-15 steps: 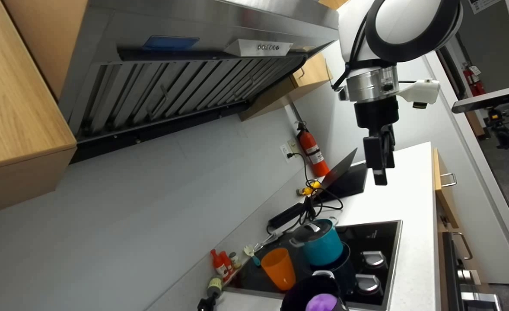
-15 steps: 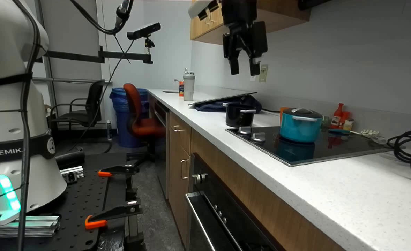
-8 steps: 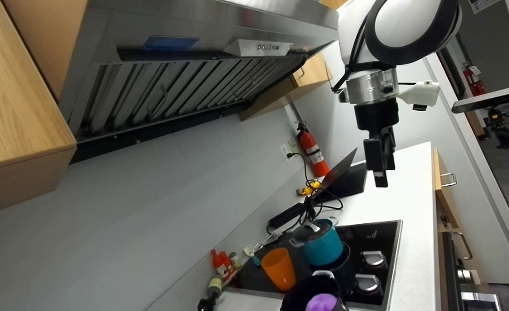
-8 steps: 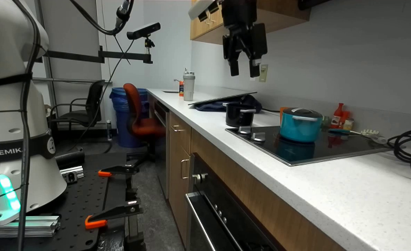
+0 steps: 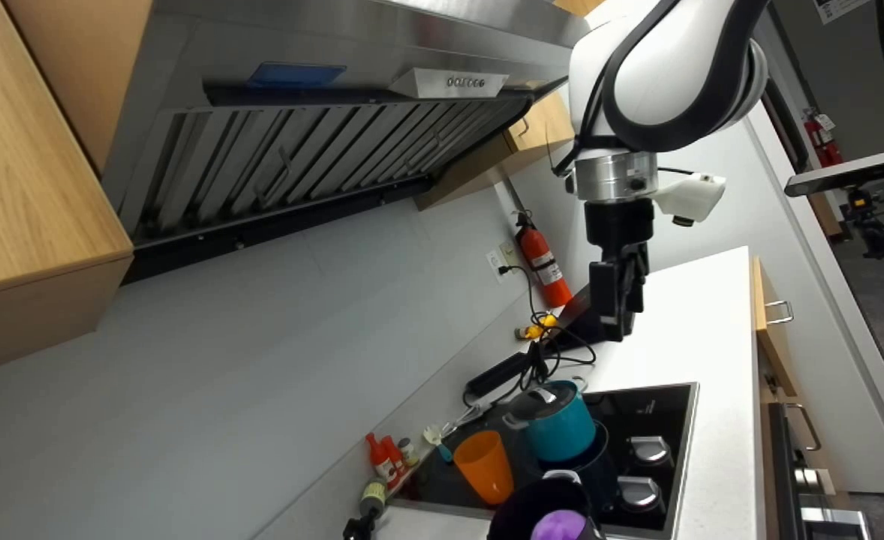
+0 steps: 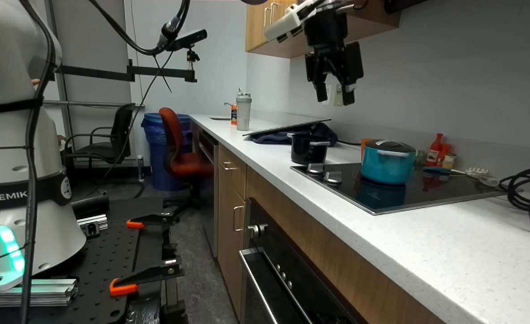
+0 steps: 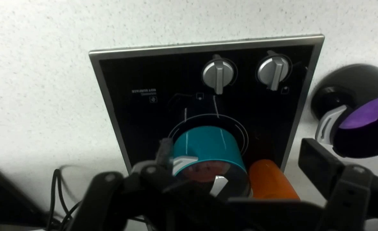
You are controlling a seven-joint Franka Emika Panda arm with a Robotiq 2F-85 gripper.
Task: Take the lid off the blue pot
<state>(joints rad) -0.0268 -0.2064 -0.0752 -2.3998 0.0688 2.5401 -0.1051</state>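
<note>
Below parted jaws, blue pot point(image 6: 388, 164)

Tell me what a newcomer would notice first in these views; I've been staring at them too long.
Probably the teal-blue pot, bright against the black cooktop, its lid on. Next, the gripper, hanging open in an exterior view, higher than the pot and holding nothing. Then the orange cup beside the pot, and the purple object inside the black pot on the counter.
</note>
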